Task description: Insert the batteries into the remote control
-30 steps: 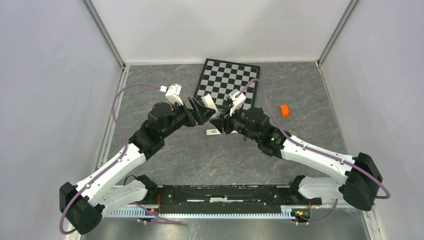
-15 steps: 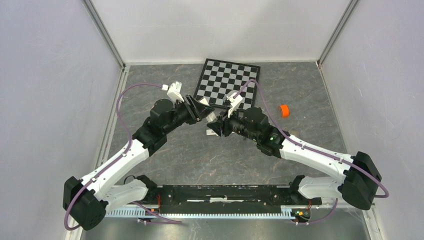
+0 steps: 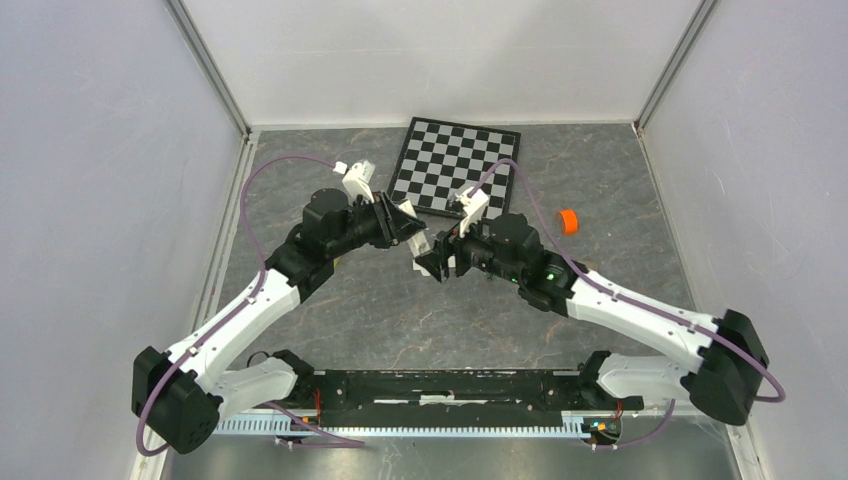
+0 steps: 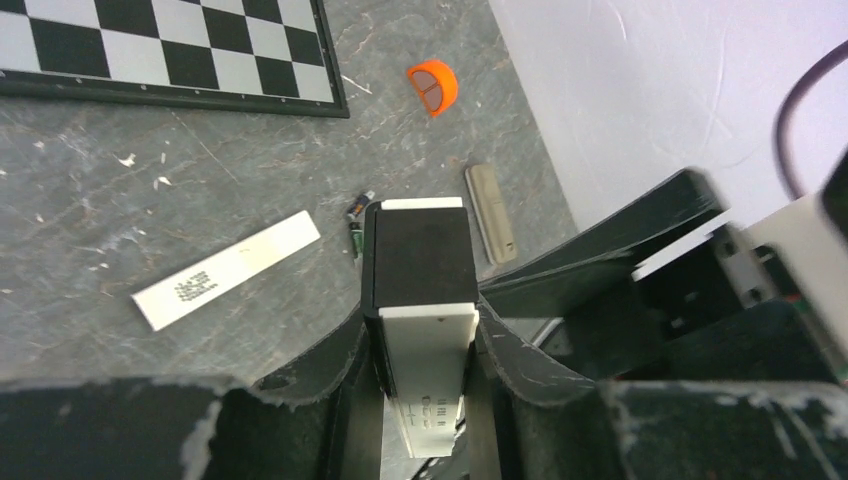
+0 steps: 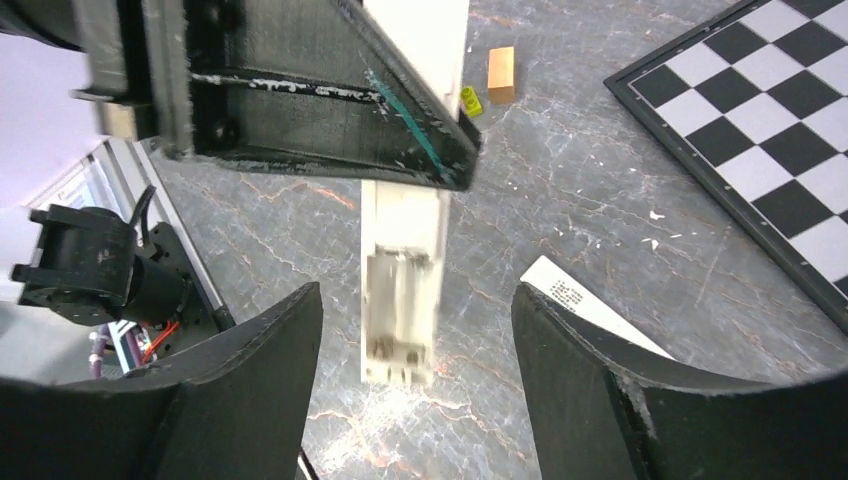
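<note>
Overhead, the two arms meet mid-table just in front of the checkerboard (image 3: 455, 160). The left gripper (image 3: 405, 222) and right gripper (image 3: 437, 258) sit almost tip to tip, with a white sliver of the remote control (image 3: 420, 243) between them. I cannot read how the jaws stand from up here.

From the left wrist, the left fingers (image 4: 335, 362) press on the remote's long edges and hold it off the table, dark screen end pointing away. Below lie a battery (image 4: 355, 228), a cream block (image 4: 490, 225) near it, a barcoded strip (image 4: 225, 272) and an orange cap (image 4: 433, 87).

From the right wrist, the right jaws stand spread on either side of the remote without touching it. Its pale back and battery recess face this camera.

As I judge it, one pinch on narrow smooth edges carries the whole remote, so a nudge from the right fingers could twist it or knock it loose. The battery is tiny and round, so it will likely roll when pinched.
</note>
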You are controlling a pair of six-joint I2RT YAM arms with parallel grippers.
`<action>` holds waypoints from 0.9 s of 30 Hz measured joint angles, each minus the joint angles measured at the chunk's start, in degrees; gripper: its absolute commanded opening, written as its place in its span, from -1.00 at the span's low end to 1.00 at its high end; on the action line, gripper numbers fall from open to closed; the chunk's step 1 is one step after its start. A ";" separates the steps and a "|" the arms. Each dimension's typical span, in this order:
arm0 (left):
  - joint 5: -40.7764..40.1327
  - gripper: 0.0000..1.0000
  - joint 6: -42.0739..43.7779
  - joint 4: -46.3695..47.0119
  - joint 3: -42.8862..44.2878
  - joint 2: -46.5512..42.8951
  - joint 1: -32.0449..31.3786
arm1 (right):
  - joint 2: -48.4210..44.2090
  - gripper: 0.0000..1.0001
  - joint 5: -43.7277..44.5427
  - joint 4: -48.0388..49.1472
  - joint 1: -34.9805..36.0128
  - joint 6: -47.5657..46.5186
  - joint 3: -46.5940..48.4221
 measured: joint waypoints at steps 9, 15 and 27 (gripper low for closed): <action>8.37 -0.96 10.45 0.22 -5.18 -6.36 1.27 | -14.36 0.43 4.76 -11.63 -4.13 2.25 -0.96; 10.82 -0.96 13.20 1.46 -7.37 -9.60 1.27 | -13.46 0.18 13.97 -19.39 -4.87 5.31 -1.36; 19.06 -0.91 15.61 4.11 -7.87 -10.80 1.27 | -1.27 -0.03 25.14 -24.76 -9.73 11.78 -5.62</action>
